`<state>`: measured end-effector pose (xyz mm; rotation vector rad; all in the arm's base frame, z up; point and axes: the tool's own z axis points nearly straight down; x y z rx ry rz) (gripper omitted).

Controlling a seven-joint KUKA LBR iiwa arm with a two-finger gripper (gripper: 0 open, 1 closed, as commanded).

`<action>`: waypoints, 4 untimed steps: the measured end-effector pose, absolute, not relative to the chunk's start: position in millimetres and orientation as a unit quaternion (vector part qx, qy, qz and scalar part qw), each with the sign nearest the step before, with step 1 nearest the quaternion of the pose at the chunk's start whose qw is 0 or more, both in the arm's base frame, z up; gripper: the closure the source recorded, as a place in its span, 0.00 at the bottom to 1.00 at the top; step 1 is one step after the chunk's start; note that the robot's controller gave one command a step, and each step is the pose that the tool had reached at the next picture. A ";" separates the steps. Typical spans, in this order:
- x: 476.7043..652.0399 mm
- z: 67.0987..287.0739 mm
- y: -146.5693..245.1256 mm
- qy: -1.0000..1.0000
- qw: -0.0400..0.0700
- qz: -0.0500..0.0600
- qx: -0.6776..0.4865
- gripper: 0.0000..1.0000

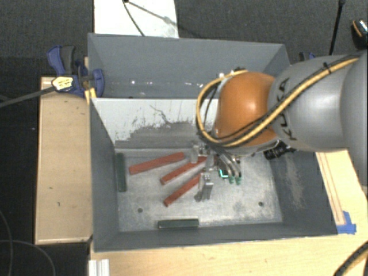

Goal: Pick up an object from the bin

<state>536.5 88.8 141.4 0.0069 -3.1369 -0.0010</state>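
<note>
My gripper (204, 190) hangs low over the middle of the bin, its metal fingertips beside the right ends of the red-brown sticks. Three red-brown flat sticks lie fanned out on the bin floor: the upper one (155, 163), the middle one (179, 172) and the lowest one (181, 193), whose right end lies closest to the fingertips. I cannot tell whether a stick sits between the fingers.
A dark grey bar (120, 172) stands along the left wall and another dark bar (178, 224) lies by the front wall. The arm's orange cover and cables hang over the bin's right half, hiding part of the floor.
</note>
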 end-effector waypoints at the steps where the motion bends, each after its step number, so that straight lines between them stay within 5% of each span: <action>1: 516.9 67.7 88.6 -0.998 0.002 0.000 -0.065 0.00; 2: 518.5 70.4 89.0 -0.998 -0.001 -0.001 -0.066 1.00; 3: 515.9 224.9 83.5 -0.999 -0.005 -0.001 -0.044 1.00; 4: 556.4 224.1 88.9 -0.999 -0.003 0.000 0.050 1.00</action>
